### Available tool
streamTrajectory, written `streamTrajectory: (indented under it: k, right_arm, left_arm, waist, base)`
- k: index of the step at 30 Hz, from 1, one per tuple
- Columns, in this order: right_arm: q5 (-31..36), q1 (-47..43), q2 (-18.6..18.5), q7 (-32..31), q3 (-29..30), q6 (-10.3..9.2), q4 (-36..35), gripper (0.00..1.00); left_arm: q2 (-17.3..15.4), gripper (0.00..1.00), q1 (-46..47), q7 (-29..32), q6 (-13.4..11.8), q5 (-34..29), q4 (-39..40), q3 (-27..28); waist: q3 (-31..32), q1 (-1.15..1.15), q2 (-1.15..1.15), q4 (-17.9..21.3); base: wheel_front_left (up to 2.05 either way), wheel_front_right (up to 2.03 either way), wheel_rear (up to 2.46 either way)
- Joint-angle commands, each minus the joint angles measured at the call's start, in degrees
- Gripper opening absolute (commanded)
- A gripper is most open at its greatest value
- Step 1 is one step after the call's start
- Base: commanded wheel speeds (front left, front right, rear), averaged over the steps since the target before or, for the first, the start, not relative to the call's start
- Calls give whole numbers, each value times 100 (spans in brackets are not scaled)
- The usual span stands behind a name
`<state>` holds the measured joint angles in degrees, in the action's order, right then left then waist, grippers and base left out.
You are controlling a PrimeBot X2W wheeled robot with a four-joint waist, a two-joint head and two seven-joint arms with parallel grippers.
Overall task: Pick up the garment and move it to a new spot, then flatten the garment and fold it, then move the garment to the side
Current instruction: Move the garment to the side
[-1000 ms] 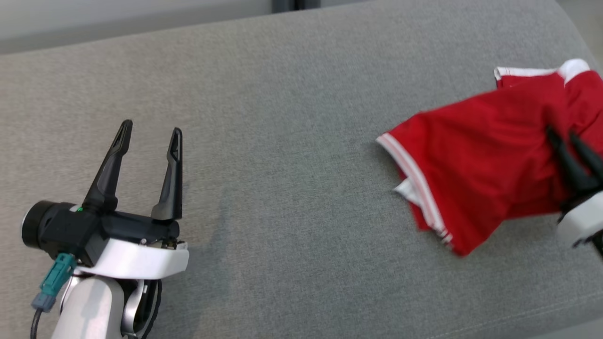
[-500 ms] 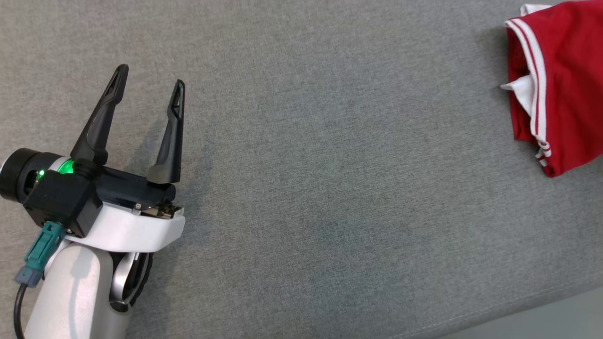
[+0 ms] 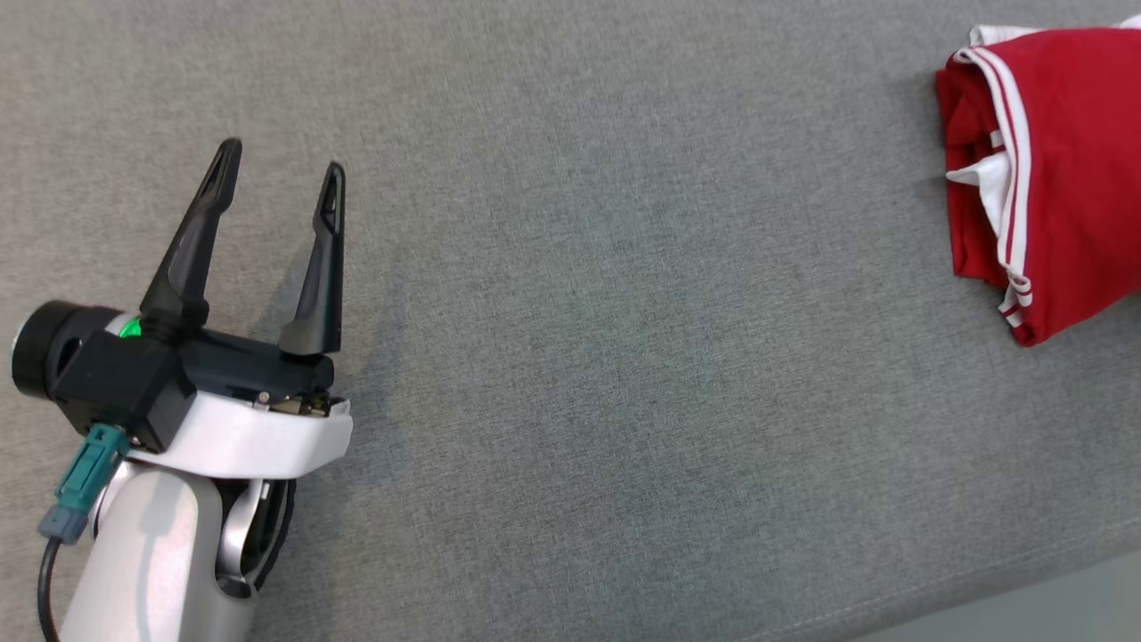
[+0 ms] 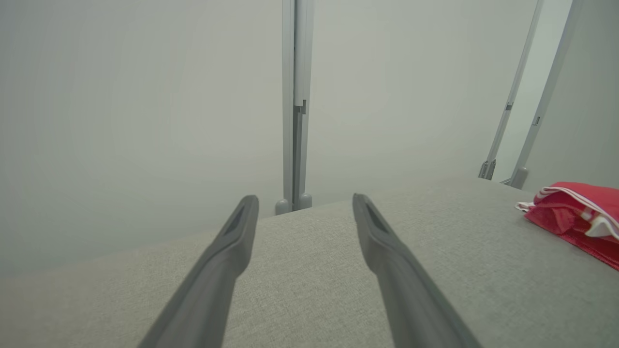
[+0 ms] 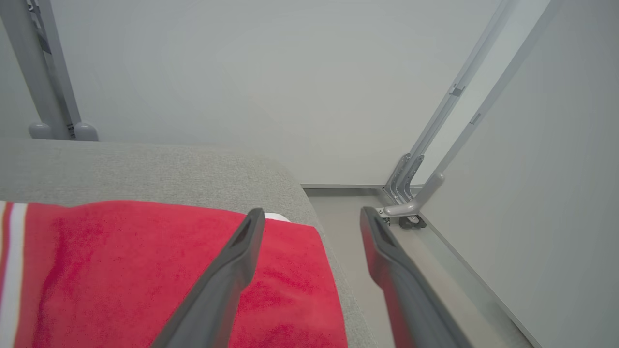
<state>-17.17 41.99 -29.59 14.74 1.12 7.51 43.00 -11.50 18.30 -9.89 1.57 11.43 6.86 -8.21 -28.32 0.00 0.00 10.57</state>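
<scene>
The garment (image 3: 1061,169) is a red piece with white stripes, lying folded at the far right edge of the grey cushion (image 3: 624,312). In the left wrist view the garment (image 4: 575,217) lies far off to the right. My left gripper (image 3: 278,183) hovers open at the left of the cushion, nothing between its fingers (image 4: 232,251). The right wrist view looks along my right gripper (image 5: 312,217), which stands open above the right end of the garment (image 5: 145,275); its left finger (image 5: 237,261) is over the red cloth and holds nothing.
The cushion's right end (image 5: 300,188) drops off to a pale floor (image 5: 435,270) with grey metal frame legs (image 5: 411,212). A grey post (image 4: 295,106) and pale wall stand behind the cushion. Its front seam (image 3: 891,606) runs along the lower right.
A second ago my right gripper was shut on the garment; now it stands open and the garment lies folded at the right. The head camera has tilted, shifting the whole picture.
</scene>
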Motion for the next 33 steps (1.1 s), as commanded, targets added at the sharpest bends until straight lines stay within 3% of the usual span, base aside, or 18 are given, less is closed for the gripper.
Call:
streamTrajectory:
  k: [1,6,17,22,33]
  right_arm:
    - [11,-161,68,53,75,-5,-166,100]
    - [107,-931,626,45,342,-5,-1206,100]
    - [295,-2505,1709,-299,192,-5,-3235,100]
    - [390,-3004,1988,-677,139,-5,-3918,100]
    - [516,-3856,2264,-1112,211,-5,-4602,100]
  left_arm:
    - [9,100,-71,-33,-34,45,-19,33]
    - [91,100,-353,-129,-124,133,-222,40]
    - [217,100,-959,-236,-267,342,-576,85]
    - [197,100,-1202,-244,-284,413,-668,105]
    - [84,100,-1618,-119,-346,460,-822,84]
  waist:
    - [196,0,0,-38]
    - [680,0,0,-211]
    - [1514,0,0,-765]
    - [1802,0,0,-1010]
    - [2386,0,0,-1289]
  base:
    - [0,0,0]
    - [0,0,0]
    - [0,0,0]
    - [0,0,0]
    - [0,0,0]
